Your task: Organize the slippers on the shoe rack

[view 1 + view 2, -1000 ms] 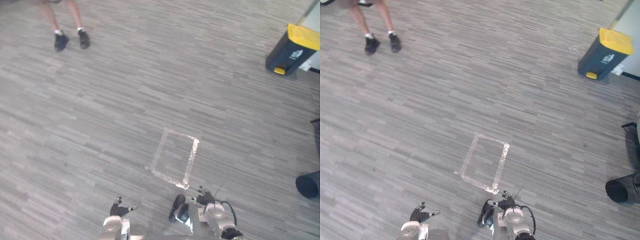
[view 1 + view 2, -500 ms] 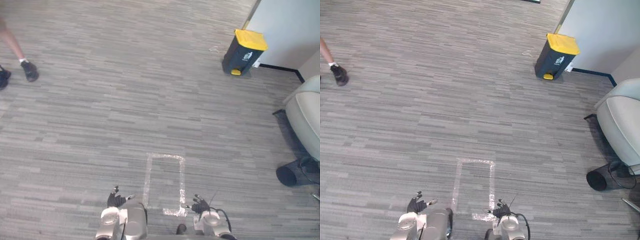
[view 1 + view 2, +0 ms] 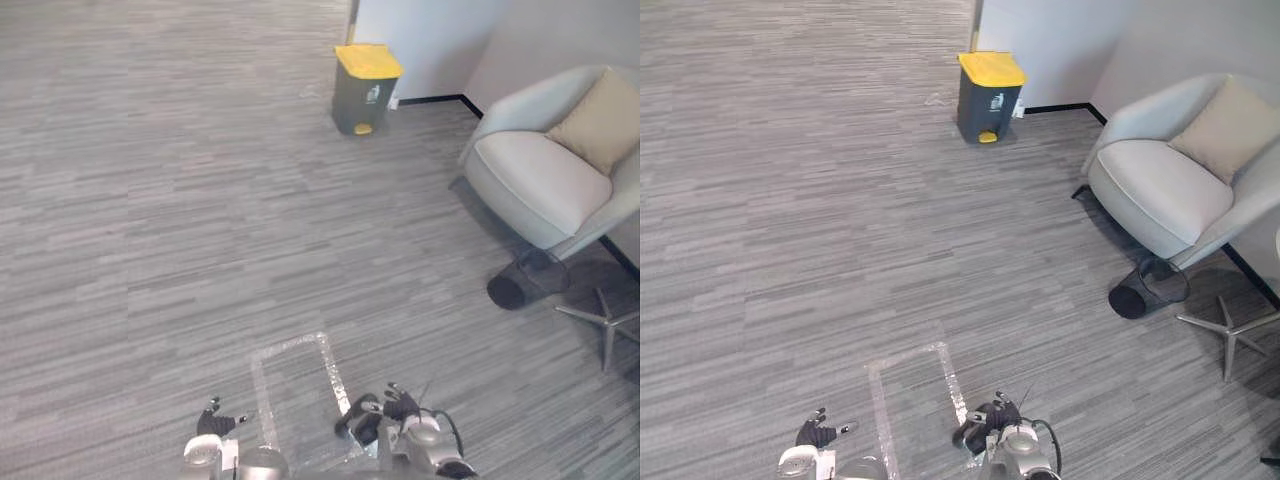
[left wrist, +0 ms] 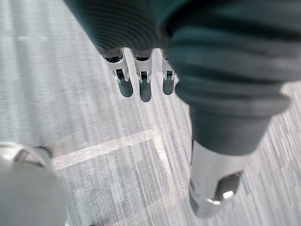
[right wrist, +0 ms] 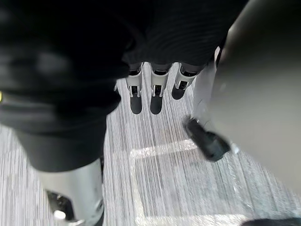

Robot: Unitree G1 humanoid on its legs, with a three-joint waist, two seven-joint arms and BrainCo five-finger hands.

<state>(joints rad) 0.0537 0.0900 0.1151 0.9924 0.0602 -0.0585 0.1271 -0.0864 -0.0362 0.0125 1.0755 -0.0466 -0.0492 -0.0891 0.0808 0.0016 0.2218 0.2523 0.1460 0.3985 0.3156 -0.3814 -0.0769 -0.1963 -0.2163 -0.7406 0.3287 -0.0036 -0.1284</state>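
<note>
Tape rectangle [image 3: 297, 392] lies bottom centre between left hand [image 3: 212, 421] and right hand [image 3: 398, 404], both slack-fingered, holding nothing.

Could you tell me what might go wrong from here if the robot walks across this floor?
The black basket and metal star base beside the armchair lie on the robot's right; turning that way could trip it. The yellow-lidded bin by the wall is another obstacle. The left hand and right hand hang open, empty.
</note>
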